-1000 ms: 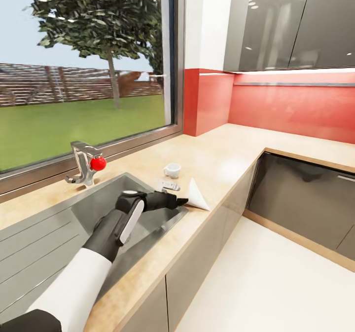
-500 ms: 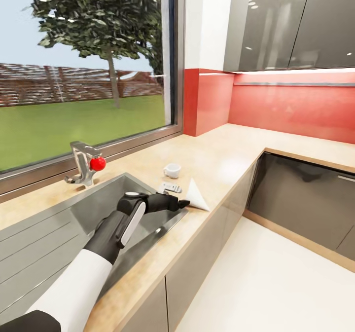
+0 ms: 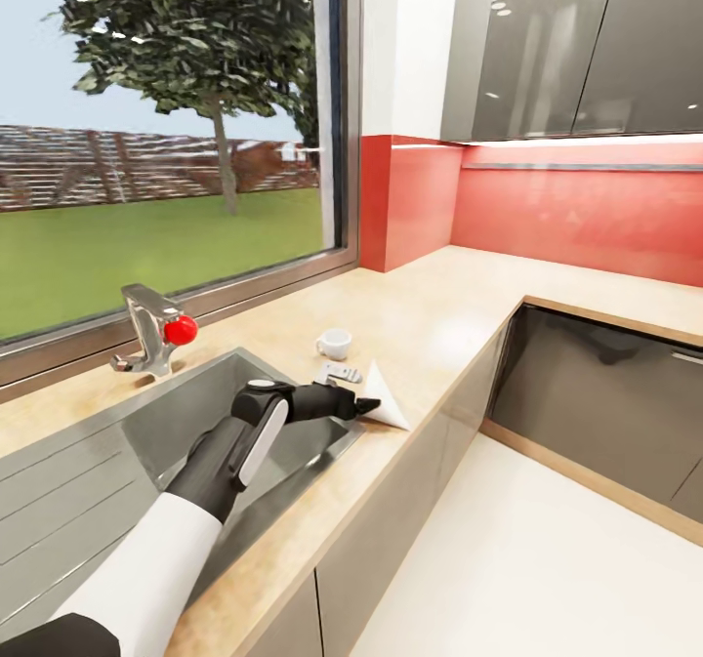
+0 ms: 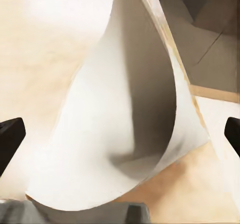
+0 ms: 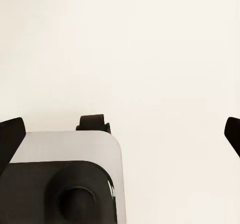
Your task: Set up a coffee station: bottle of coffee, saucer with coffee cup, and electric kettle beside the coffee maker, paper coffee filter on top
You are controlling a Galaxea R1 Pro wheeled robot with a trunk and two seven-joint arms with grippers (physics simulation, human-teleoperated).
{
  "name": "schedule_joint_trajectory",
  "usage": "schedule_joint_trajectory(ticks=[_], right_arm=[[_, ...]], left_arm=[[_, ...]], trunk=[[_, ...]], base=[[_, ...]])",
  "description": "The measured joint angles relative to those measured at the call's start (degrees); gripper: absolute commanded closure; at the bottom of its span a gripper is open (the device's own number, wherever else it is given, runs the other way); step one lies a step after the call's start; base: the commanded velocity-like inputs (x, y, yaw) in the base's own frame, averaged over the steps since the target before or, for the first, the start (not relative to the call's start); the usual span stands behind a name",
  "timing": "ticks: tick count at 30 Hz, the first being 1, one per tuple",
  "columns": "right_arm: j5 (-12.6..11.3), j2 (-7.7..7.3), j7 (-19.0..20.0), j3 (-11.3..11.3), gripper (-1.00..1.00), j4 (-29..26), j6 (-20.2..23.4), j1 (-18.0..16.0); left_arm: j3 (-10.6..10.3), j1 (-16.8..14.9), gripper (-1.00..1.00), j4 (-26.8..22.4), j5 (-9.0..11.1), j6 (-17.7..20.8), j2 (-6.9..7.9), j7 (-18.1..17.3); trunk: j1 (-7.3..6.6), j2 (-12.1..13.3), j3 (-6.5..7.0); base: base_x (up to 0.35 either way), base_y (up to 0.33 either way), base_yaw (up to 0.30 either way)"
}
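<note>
So the left gripper is stretched out over the near right corner of the sink, tips right up against the base edge of the paper coffee filter. In the left wrist view its two black fingertips sit far apart at the frame edges with the filter curling up between them, so it's spread wide and not pinching anything. The filter itself is a white cone lying on its side on the countertop, close to the front edge, with its point aimed out toward that edge. Just behind the fingertips there's a small flat metal piece by the sink corner, part of the gripper itself. A bit further back is the white coffee cup, upright, sitting straight on the counter, apart from the filter. The faucet with its red knob is off at the back of the sink under the window. The right gripper shows in its own wrist view, fingertips wide apart too, nothing between them, with pale floor behind and a grey and black bit of the robot body close to the camera.
</note>
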Motion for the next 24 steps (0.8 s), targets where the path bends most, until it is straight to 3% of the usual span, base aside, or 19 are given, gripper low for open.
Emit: schedule_joint_trajectory(ticks=[2,5,24], right_arm=[[0.0,0.00,0.0,0.0,-1.00,0.0,0.0,0.0],[0.0,0.00,0.0,0.0,-1.00,0.0,0.0,0.0],[0.0,0.00,0.0,0.0,-1.00,0.0,0.0,0.0]], left_arm=[[0.1,-0.1,-1.00,0.3,-0.2,0.0,0.09,-3.8],[0.1,-0.1,-1.00,0.9,-0.3,0.0,0.09,-4.8],[0.0,0.0,-1.00,2.5,-0.2,0.0,0.04,-5.5]], trunk=[[0.00,0.0,0.00],[0.00,0.0,0.00],[0.00,0.0,0.00]], base=[[0.001,-0.001,0.000],[0.000,0.000,0.000],[0.000,0.000,0.000]])
